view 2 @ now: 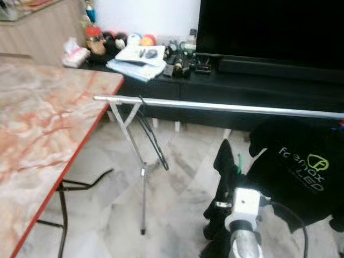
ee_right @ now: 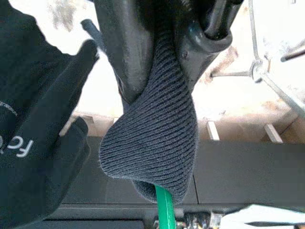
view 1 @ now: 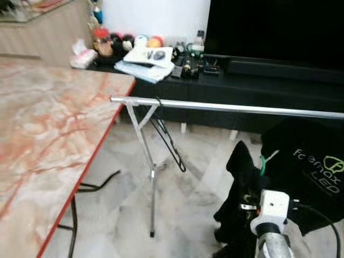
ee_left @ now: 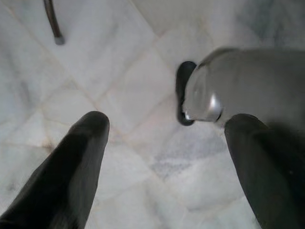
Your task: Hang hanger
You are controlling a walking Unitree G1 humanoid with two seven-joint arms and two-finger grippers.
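- The drying rail crosses my view from nine to three o'clock, a black hanger already hooked near its nine o'clock end.
- My right gripper, low at five o'clock, pinches the dark garment's ribbed collar around a green hanger, keeping both together below the rail.
- My left gripper hangs idle, fingers spread.
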